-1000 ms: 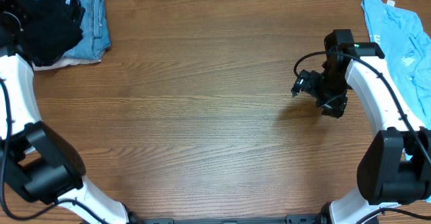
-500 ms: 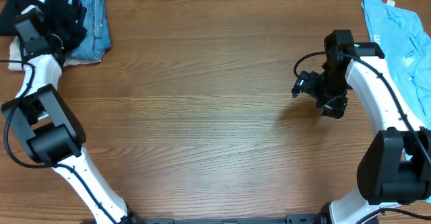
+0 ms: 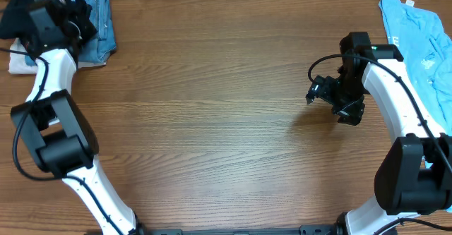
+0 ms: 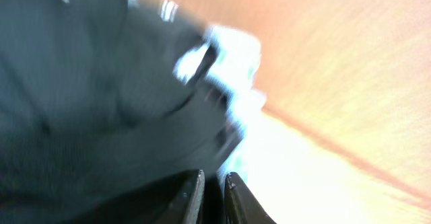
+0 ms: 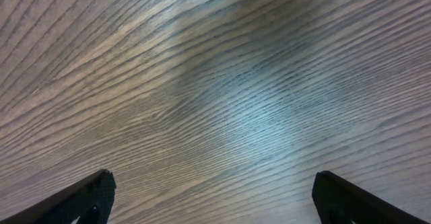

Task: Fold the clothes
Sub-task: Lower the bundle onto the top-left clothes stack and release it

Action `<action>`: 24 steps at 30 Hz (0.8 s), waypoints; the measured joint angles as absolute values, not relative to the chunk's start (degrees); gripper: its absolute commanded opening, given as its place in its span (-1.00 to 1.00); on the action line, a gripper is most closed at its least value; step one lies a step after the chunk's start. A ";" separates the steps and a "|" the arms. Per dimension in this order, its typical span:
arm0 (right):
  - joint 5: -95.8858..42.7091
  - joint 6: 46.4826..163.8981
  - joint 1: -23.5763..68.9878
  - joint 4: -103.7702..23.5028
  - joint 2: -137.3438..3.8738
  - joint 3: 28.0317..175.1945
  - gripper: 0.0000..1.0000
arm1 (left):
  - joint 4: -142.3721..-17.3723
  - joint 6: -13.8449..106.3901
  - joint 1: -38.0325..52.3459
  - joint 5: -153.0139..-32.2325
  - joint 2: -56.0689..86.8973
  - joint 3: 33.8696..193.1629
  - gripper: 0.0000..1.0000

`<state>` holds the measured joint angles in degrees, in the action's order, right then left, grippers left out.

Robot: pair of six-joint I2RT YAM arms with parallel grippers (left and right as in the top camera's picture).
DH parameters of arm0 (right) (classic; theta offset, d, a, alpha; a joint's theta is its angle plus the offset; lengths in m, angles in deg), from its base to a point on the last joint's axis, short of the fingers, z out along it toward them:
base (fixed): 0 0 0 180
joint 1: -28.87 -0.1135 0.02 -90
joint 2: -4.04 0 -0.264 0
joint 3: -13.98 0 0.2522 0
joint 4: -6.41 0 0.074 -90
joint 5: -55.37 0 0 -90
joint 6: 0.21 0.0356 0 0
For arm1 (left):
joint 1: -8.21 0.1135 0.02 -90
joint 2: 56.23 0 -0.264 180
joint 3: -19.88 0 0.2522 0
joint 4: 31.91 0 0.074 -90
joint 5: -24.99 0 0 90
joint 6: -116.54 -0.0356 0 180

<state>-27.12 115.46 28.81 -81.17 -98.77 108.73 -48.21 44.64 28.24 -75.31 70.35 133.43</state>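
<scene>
The left arm (image 3: 49,115) is stretched from the near edge to the far left corner of the worktop (image 3: 212,108), and the left gripper (image 4: 214,196) is held over a pile of clothes there. Its jaws are seen nearly together with only a thin slit between them. Whether cloth is pinched cannot be told, as the wrist view is blurred. The black T-shirt (image 3: 18,16) is bunched directly under and beside this gripper. The right arm (image 3: 388,87) is bent over bare wood, and the right gripper (image 5: 212,200) is spread wide with nothing in it. The light blue T-shirt (image 3: 417,37) lies well apart, off to its right. Two arms are counted, along with three pieces in the pile: the black one, a denim-blue garment (image 3: 99,23) and a white cloth (image 3: 21,62). Compared with a second ago, the left arm has been swung in over the pile and the black T-shirt shifted, while the right arm is unmoved.
</scene>
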 measured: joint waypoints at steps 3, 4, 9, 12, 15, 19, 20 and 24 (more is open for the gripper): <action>-27.15 115.44 28.81 -81.13 -98.77 108.73 0.96 | -47.60 44.84 28.06 -73.41 65.50 133.43 -0.85; -27.15 115.46 28.81 -81.08 -98.77 108.73 0.96 | -47.19 44.82 28.06 -72.34 63.77 133.45 -0.86; -27.12 115.42 28.77 -81.19 -98.77 108.73 0.96 | -44.89 42.50 28.48 -65.61 59.14 134.74 -0.89; -27.15 115.42 28.77 -81.83 -98.77 108.73 0.96 | -44.67 40.36 29.44 -62.61 59.75 134.94 -0.88; -27.12 115.38 28.77 -81.96 -98.77 108.73 0.96 | -43.51 39.33 31.28 -61.19 62.13 134.94 -0.88; -27.15 115.24 28.77 -81.96 -98.77 108.73 0.96 | -42.92 38.31 34.27 -59.99 67.62 134.94 -0.84; -27.12 115.24 28.77 -81.96 -98.77 108.73 0.96 | -42.88 38.28 34.97 -59.82 68.97 134.94 -0.82; -27.15 115.22 28.77 -82.02 -98.77 108.73 0.97 | -42.81 38.07 36.78 -59.18 73.56 134.94 -0.74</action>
<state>-27.15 115.22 28.77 -82.02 -98.77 108.73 -42.81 38.07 36.78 -59.18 73.56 134.94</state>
